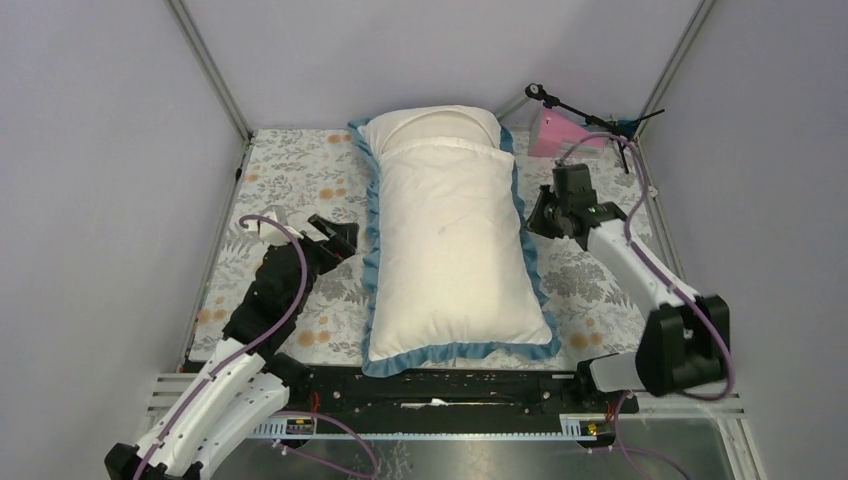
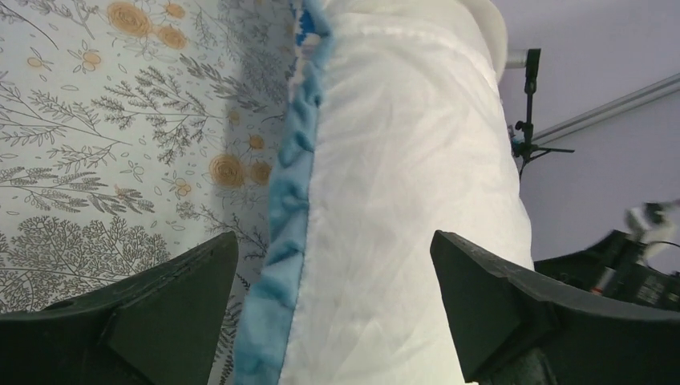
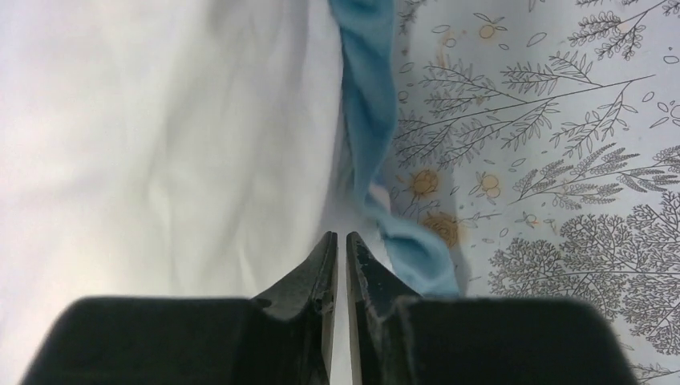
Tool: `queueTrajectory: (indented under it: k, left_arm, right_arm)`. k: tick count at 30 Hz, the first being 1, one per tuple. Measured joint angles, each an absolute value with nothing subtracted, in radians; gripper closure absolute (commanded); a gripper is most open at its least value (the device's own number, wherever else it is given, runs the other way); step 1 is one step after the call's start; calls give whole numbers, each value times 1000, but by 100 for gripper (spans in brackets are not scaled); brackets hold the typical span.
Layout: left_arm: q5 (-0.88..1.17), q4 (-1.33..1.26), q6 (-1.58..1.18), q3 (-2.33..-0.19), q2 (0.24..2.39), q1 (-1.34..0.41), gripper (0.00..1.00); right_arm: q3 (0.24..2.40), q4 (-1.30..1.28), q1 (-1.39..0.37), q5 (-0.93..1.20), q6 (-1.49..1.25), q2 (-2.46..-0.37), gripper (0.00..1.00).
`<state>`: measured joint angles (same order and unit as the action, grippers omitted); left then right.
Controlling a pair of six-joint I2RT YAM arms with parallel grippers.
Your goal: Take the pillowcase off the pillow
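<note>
The pillowcase [image 1: 455,250] lies white face up along the table's middle, with its blue edging [image 1: 372,250] all round. At the far end the plump cream pillow [image 1: 430,125] bulges out of it. My left gripper [image 1: 345,238] is open wide at the case's left side. In the left wrist view the gripper [image 2: 334,237] frames the blue edging [image 2: 289,200] and white cloth [image 2: 401,160] without touching them. My right gripper [image 1: 537,215] sits at the case's right edge. Its jaws [image 3: 341,237] stand a narrow slit apart against the white cloth [image 3: 160,144], with nothing visibly pinched.
A grey-and-orange floral table cloth [image 1: 300,170] covers the table. A pink object [image 1: 555,135] and a small black stand [image 1: 575,105] sit at the back right corner. Metal frame posts [image 1: 215,75] and grey walls close in both sides.
</note>
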<state>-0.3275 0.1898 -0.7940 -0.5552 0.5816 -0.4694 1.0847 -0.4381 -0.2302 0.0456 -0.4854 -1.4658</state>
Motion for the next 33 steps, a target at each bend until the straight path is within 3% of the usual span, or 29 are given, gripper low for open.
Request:
queueTrajectory:
  k: [2, 6, 9, 16, 21, 30, 33]
  left_arm:
    - [-318, 194, -798, -557, 595, -469, 1]
    - [-322, 261, -850, -580, 620, -469, 1]
    - [-305, 325, -900, -609, 644, -469, 1]
    - [-147, 376, -1008, -615, 750, -469, 1]
    - [-150, 430, -1020, -599, 765, -469, 1]
    - [-355, 561, -963, -748, 733, -469, 1]
    - [-384, 575, -957, -778, 708, -469, 1]
  right_arm:
    - [1005, -370, -237, 57, -482, -1356, 81]
    - [854, -291, -304, 69, -482, -1213, 47]
    - [807, -286, -368, 60, -466, -1198, 32]
    - [801, -285, -386, -45, -419, -1201, 25]
    - [765, -247, -469, -106, -413, -1238, 25]
    - [766, -164, -884, -155, -471, -1271, 20]
    - [834, -160, -987, -102, -457, -1309, 10]
